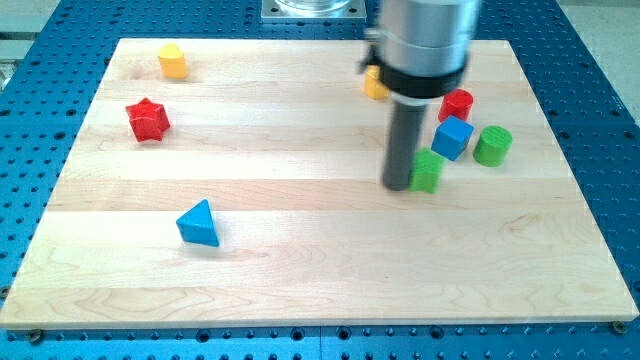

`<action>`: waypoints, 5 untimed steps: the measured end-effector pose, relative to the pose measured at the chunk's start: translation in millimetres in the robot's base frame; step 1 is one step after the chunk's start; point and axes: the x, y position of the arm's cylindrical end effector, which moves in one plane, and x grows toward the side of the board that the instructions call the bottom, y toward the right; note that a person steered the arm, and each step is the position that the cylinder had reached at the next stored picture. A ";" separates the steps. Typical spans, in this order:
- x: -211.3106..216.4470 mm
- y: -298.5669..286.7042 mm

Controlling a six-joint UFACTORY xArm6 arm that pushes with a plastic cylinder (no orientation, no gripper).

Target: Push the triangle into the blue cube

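A blue triangle point(198, 224) lies at the lower left of the wooden board point(320, 270). A blue cube point(452, 137) sits at the upper right. My tip point(399, 186) is a dark rod end resting on the board, far to the right of the triangle and just below and left of the blue cube. It touches or nearly touches the left side of a small green block point(428, 170).
A red cylinder point(457, 104) sits above the blue cube and a green cylinder point(492, 145) to its right. A yellow block point(375, 84) is partly hidden behind the arm. A red star point(147, 120) and a yellow block point(173, 61) lie at the upper left.
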 end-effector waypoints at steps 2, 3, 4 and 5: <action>-0.2 18.5; 7.9 52.5; 94.5 -38.5; 137.5 -198.8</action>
